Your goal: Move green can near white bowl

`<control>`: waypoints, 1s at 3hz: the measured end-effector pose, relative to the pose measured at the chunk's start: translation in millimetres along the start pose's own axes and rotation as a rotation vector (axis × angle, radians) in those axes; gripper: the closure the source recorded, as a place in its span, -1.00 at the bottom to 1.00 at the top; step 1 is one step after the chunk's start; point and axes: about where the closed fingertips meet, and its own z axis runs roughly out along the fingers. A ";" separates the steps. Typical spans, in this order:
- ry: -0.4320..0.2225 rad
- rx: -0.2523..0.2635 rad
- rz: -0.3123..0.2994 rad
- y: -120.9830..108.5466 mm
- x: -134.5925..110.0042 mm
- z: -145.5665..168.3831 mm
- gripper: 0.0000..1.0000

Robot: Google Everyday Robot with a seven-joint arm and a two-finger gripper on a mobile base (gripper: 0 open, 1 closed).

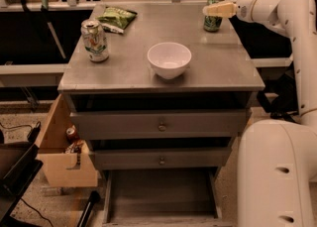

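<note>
At near right, robot's upper arm: white rounded link, just beside the cabinet's right side.
Bottom drawer (158, 196): pulled out at floor level, below two upper drawers (161, 124) with round knobs.
Cardboard box (64, 164): on the floor at the cabinet's left, a small red item visible inside.
Grey tabletop (218, 62): flat, carrying four items.
White bowl (169, 60): upright near the front-centre of the top, nothing seen inside.
White-and-silver can (95, 40): upright at left, well apart from the bowl; not part of the task.
Green snack bag (117, 18): lying flat at far left, behind that can.
Green can (213, 23): upright at the far right corner, well apart from the white bowl, not yet moved.
Gripper (210, 10): at the far right corner, level with the green can's upper half and overlapping it in view; contact likely but not confirmed; clenched or released cannot be told.
Arm (277, 8): reaching in from the right, over the table's far right edge.
Step in hand: judged as the approach or grasp at the green can; transport not begun.
Next move: secure hold around the can body, slight lift, travel toward front-centre, upright set-down just beside the bowl without touching it.
Caution: slim can liable to tip if pushed high on its body; bowl liable to slide if bumped.
</note>
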 end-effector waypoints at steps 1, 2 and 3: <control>0.005 -0.015 -0.003 4.3 11.8 16.4 -1.00; 0.030 -0.009 -0.002 5.0 23.3 27.2 -0.62; 0.029 -0.014 -0.001 7.1 23.4 29.2 -0.16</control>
